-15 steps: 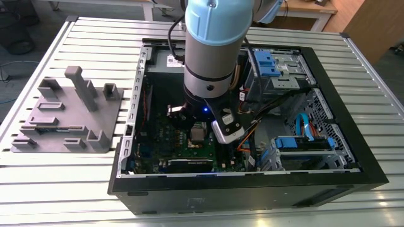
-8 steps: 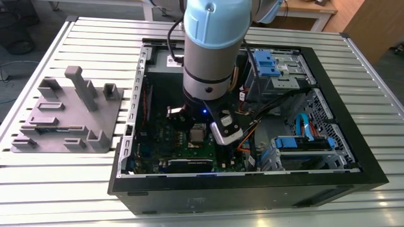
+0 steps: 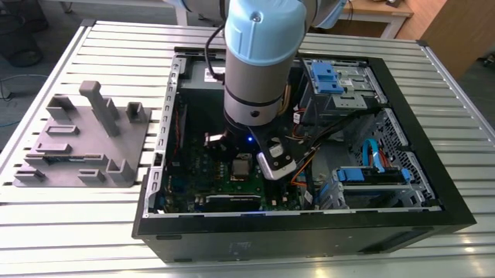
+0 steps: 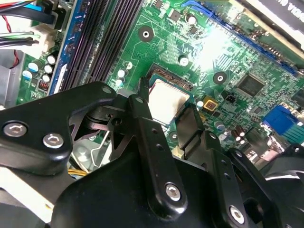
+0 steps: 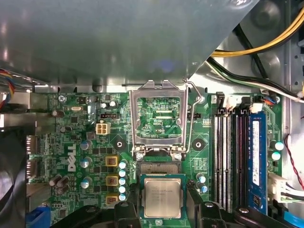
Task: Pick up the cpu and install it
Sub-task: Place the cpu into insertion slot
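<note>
The cpu [image 5: 162, 198] is a small silver square with a thin green rim. It lies level over the dark socket [image 5: 159, 167] on the green motherboard [image 5: 76, 142]. The socket's metal load frame [image 5: 159, 118] is flipped open beside it. My gripper [image 5: 162, 192] straddles the cpu, one black finger against each of two opposite edges. The second wrist view shows the fingers [image 4: 142, 114] pressed to the cpu [image 4: 166, 102]. From the exterior view the cpu [image 3: 242, 168] sits under my gripper [image 3: 241, 161] inside the open computer case [image 3: 309, 234]. Whether the cpu is seated I cannot tell.
A large grey metal box [image 5: 118, 38] overhangs the board close to the socket. Memory slots [image 5: 228, 156] and loose cables [image 5: 256, 52] lie to one side. Blue drive cages [image 3: 371, 174] fill the case's exterior-view right. A grey parts fixture [image 3: 77, 139] stands on the slatted table at the left.
</note>
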